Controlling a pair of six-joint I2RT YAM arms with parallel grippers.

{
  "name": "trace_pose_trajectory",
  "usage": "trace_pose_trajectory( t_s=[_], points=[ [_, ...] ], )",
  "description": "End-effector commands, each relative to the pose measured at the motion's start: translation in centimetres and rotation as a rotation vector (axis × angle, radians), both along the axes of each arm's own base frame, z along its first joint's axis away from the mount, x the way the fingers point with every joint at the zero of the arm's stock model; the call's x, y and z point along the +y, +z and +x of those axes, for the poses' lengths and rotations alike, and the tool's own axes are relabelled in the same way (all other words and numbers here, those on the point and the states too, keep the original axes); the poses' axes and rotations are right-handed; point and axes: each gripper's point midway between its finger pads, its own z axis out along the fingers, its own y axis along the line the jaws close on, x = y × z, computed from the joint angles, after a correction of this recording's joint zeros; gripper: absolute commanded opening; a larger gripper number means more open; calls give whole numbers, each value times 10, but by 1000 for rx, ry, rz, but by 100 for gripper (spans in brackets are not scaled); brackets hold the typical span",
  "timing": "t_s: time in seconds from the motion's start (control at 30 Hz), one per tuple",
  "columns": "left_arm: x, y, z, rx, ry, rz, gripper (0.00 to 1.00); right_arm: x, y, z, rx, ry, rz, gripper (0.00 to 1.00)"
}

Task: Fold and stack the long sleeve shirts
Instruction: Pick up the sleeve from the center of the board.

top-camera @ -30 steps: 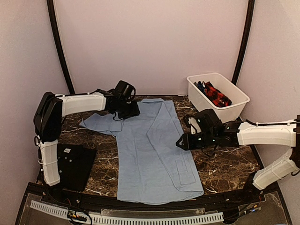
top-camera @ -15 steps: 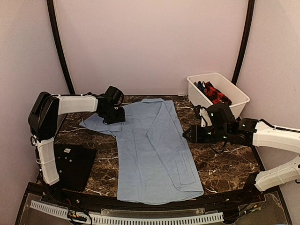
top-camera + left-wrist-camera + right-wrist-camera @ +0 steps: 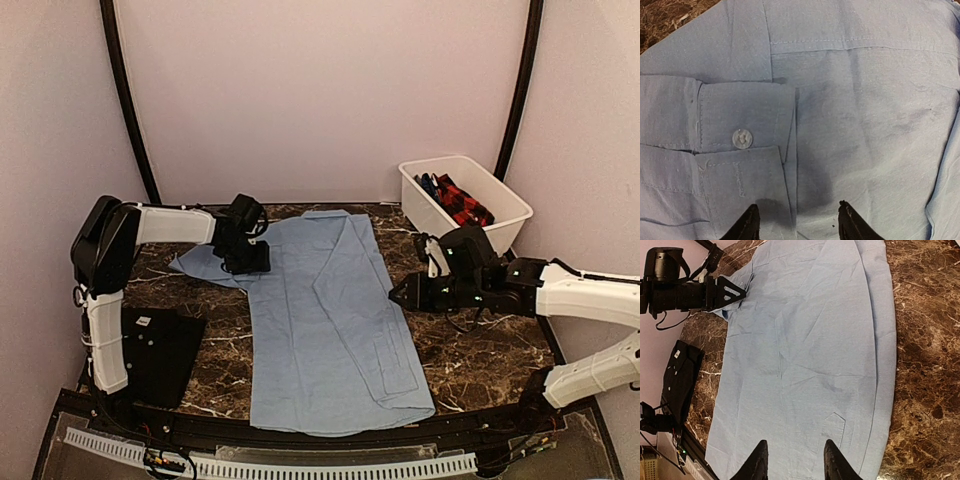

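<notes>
The light-blue shirt lies flat along the middle of the marble table, with one sleeve spread out to the far left. My left gripper hovers open just above the sleeve's cuff; the left wrist view shows the cuff button ahead of the open fingertips. My right gripper is open and empty at the shirt's right edge, above the table. The right wrist view shows the shirt and the placket of its folded-over sleeve. A red-black checked shirt and a dark blue one lie in the bin.
A white bin stands at the far right. A folded black shirt lies at the near left by the left arm's base. Dark poles rise at both back corners. Brown marble shows right of the shirt.
My left gripper moved left from the shirt's shoulder to over the sleeve cuff. My right gripper pulled back right off the shirt's edge and rose a little.
</notes>
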Motion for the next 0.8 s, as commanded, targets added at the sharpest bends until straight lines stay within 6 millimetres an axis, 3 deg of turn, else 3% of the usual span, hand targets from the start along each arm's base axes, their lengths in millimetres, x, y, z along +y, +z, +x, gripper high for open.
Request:
trace_pose_trajectory(
  t_s=[0.0,0.33,0.43,0.6,0.77],
  points=[
    [5,-8,-6,25,-27,29,52,10,2,0,4,17,48,35],
    [19,-21,-12,54,-24,114,34,17,-7,0,28,33,56,35],
    [20,-20,-11,51,-25,122,30,18,-7,1,29,33,55,35],
    [20,-16,-9,47,-28,128,12,18,-9,1,32,36,52,35],
    [19,-8,-5,34,-28,133,2,18,-12,0,34,39,47,35]
  ],
)
